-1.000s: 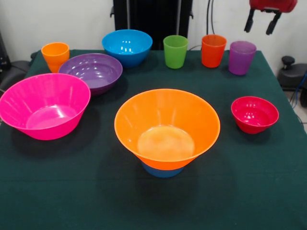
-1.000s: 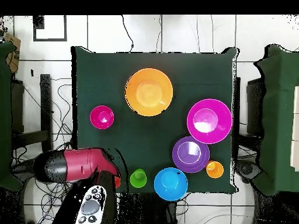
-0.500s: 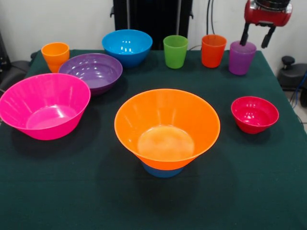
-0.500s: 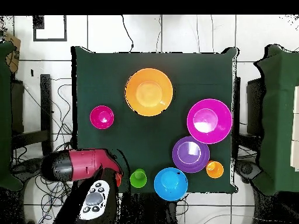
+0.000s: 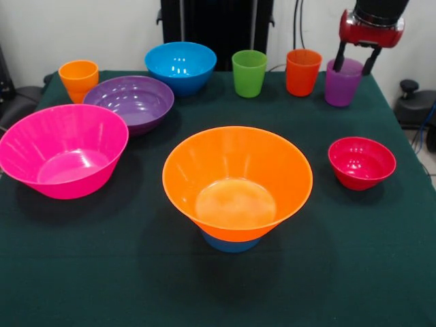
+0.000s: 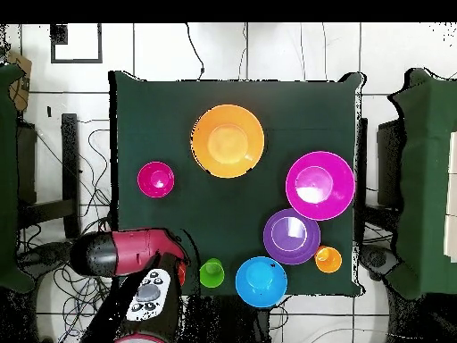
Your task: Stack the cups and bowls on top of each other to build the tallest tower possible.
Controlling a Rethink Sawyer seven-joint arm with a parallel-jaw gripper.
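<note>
My gripper (image 5: 352,68) is open at the back right, its fingers (image 5: 338,57) standing on either side of the purple cup's (image 5: 341,87) rim. The red-orange cup (image 5: 302,72) and green cup (image 5: 248,73) stand left of it. The yellow-orange cup (image 5: 78,78) is at the back left. The large orange bowl (image 5: 237,180) sits on the small light-blue bowl (image 5: 230,243) at the table's middle and holds nothing. In the overhead view the arm (image 6: 125,253) hides the gripper and two of the cups.
The large pink bowl (image 5: 63,150), medium purple bowl (image 5: 131,101) and medium blue bowl (image 5: 180,65) stand on the left and back. The small red bowl (image 5: 361,162) is at the right. The green tablecloth (image 5: 102,272) covers the table.
The gripper has come down and moved left, from above the back right corner to around the top of the purple cup. Nothing on the table has moved.
</note>
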